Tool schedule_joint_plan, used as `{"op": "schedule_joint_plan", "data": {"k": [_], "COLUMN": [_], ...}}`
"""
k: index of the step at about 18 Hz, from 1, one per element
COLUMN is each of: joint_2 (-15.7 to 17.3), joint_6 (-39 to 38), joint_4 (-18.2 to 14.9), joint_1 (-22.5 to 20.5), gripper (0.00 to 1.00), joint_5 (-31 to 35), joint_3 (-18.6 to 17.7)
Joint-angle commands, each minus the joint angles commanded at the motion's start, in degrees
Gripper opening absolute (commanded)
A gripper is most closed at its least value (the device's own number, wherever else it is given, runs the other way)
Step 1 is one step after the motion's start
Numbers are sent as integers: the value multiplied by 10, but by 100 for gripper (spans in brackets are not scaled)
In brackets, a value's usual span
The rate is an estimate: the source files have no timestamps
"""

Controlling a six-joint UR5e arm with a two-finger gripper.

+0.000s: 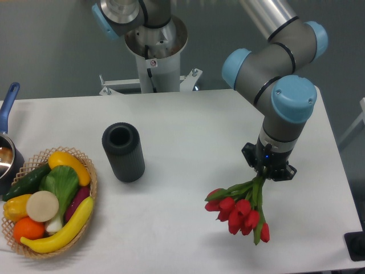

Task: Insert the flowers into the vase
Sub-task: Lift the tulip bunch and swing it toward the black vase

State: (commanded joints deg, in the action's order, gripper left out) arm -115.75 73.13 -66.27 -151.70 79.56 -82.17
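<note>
The gripper (264, 173) is clamped on the green stems of the tulip bunch (238, 210), holding it on the right side of the white table (188, 131). The bunch hangs with its stems up in the fingers and its red closed buds pointing down and toward the camera, fanned out just below the gripper; a soft shadow lies on the tabletop beneath the buds, and whether they touch the surface cannot be told. The dark grey ribbed vase (122, 152) stands upright well to the left of the flowers, its round mouth open to the top. Further left, near the table's front corner, a woven wicker basket (91, 184) holds toy produce: a yellow banana (60, 230), an orange (28, 229), a cucumber (25, 181) and a green-leafed vegetable (61, 185). Behind the basket, at the left edge, a blue-handled pot (8, 149) is partly in view.
</note>
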Motion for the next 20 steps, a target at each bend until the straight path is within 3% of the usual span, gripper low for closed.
{"op": "schedule_joint_plan", "data": {"k": [2, 8, 10, 14, 20], "joint_2": [14, 51, 68, 74, 95], "joint_6": [-15, -69, -69, -85, -95], "joint_4": [14, 145, 151, 151, 156], "joint_1": [-2, -15, -27, -37, -39], "gripper": [8, 8, 7, 7, 7], "joint_5": [-52, -190, -254, -394, -527], "joint_3": [-15, -111, -141, -162, -195]}}
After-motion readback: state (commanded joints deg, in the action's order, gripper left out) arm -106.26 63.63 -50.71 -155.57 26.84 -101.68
